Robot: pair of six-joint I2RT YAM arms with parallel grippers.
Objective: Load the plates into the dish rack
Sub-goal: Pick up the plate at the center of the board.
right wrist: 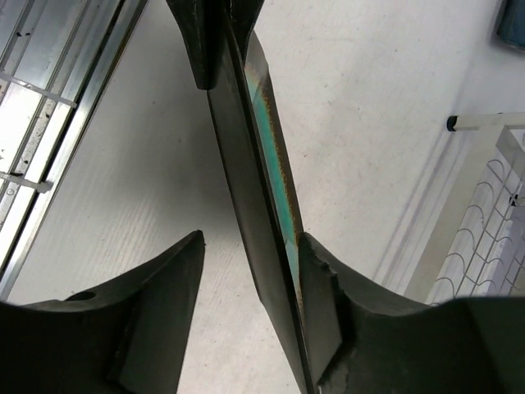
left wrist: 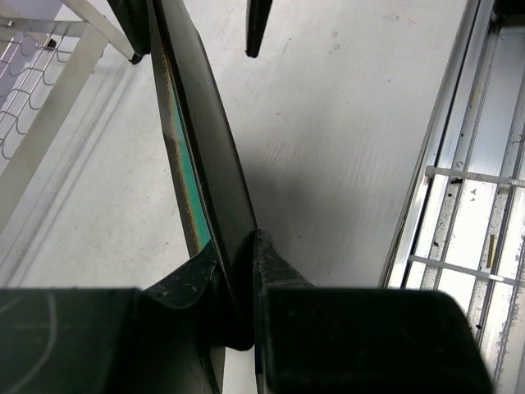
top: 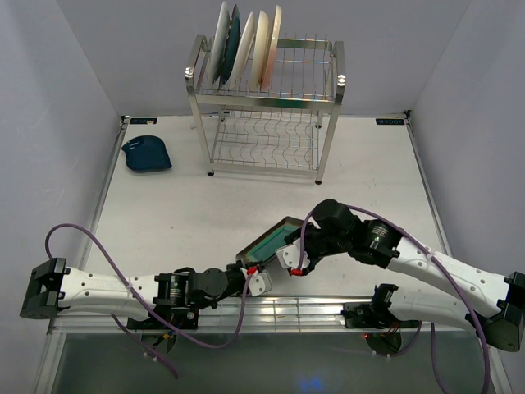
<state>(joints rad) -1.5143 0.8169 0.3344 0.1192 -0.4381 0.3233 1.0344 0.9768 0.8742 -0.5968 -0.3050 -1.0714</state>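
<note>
Green plate (top: pixel 273 240) is held tilted over the near middle of the table (top: pixel 164 205), well apart from the rack (top: pixel 264 103). Left gripper (left wrist: pixel 238 254) is clamped on its rim. Right gripper (right wrist: pixel 253 240) jaws are apart around the opposite rim. Right arm should be backed off straight, so the rim is not knocked.

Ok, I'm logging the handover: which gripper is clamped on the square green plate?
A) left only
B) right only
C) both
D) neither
A: the left gripper pinches the edge of the square green plate between shut jaws, while the right gripper stands open, with a gap on one side of the plate.
</note>
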